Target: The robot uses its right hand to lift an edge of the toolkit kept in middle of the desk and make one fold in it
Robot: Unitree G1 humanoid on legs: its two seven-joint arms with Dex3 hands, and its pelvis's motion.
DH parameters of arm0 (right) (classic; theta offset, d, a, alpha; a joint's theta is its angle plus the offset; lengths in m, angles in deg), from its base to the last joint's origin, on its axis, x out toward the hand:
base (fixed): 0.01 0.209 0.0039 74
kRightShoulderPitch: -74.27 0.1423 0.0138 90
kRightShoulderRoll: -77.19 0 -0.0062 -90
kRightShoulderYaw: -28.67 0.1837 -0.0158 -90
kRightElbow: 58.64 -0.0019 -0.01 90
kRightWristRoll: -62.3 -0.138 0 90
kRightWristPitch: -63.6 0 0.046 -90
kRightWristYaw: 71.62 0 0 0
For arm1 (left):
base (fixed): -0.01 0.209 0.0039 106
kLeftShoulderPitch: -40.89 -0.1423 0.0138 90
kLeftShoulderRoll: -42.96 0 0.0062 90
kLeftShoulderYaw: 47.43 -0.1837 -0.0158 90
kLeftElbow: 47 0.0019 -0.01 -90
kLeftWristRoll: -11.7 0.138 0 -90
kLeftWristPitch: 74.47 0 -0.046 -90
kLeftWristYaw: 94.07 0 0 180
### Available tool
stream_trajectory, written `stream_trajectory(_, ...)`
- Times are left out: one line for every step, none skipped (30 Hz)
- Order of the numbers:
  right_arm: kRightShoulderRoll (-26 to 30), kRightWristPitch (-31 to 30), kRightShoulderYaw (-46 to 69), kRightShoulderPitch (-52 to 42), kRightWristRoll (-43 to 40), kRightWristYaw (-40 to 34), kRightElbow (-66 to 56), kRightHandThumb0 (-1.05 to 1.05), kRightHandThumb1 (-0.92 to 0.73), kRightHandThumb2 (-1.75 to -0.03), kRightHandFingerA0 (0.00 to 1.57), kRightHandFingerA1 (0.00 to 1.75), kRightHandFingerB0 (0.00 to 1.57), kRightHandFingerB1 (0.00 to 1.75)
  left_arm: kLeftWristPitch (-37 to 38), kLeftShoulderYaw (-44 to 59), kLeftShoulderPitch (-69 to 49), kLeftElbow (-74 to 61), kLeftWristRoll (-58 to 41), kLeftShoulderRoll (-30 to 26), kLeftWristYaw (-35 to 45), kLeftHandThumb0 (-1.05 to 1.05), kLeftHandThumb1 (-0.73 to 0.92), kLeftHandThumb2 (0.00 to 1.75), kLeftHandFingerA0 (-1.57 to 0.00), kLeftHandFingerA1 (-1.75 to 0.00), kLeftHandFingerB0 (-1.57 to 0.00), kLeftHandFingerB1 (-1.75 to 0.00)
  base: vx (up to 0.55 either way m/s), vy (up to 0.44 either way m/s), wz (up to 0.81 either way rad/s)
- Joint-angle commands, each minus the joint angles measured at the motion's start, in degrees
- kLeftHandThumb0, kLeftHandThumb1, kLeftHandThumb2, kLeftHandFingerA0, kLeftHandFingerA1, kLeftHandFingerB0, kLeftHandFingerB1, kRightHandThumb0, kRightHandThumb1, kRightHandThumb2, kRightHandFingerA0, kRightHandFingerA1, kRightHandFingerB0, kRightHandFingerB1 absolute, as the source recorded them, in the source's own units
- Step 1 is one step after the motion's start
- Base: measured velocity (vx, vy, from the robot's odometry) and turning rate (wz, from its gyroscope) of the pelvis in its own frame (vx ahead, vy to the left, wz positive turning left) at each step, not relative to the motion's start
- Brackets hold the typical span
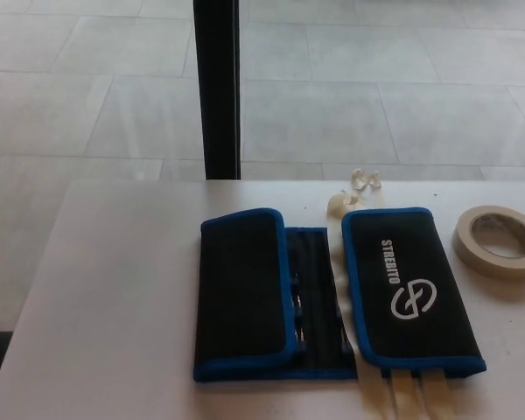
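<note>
We see the toolkit (332, 297) lying in the lower middle of the frame on the white desk (114, 289), a black fabric roll edged in blue. Its left flap (242, 293) is folded over onto the body, and its right flap (407, 293), the one bearing white lettering and a logo, is folded over as well; between the two, a narrow strip of the inside (315, 297) remains exposed, where tool pockets show dimly. Pale straps (411, 394) trail out from under the right flap at the bottom edge of the frame, and some whitish cord or clips (354, 192) sit just above the kit, toward the upper middle of the desk. A roll of masking tape (497, 242) rests at the right edge of the frame, apart from the kit. Neither of our hands shows in this view, so we cannot tell whether they are released, clenched or grasping anything. As for the step in hand, we judge the scene to fit two stages: the right flap lying over may already be the one fold the task wants, with the right hand drawn back out of view; or the kit may have been set down this way and the fold would be a further one. The frame does not settle which. If a fold is to come, it calls for the right hand to enter from the right of the frame, catch a blue-bound edge and lift it cleanly without dragging the whole kit across the desk.
</note>
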Motion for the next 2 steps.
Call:
stream_trajectory(2.0, 9.4, 7.5, -0.3, -8.1, -4.6, 10.7, -0.84, -0.92, -0.69, 0.41, 1.03, 0.2, 0.76, 4.3, -0.3, -1.3, 2.5, 1.5, -1.5, 0.3, -0.86, 0.92, 0.8, -0.13, -0.49, -0.22, -0.48, 0.0, 0.0, 0.0)
stream_trajectory(1.9, 9.6, 7.1, -0.4, -7.6, -3.4, 11.1, -0.82, -0.92, -0.71, 0.36, 0.97, 0.18, 0.7, 4.6, 0.2, -1.8, 1.3, 1.1, -0.7, -0.9, -0.86, 0.92, 0.78, -0.1, -0.46, -0.22, -0.44, 0.0, 0.0, 0.0)
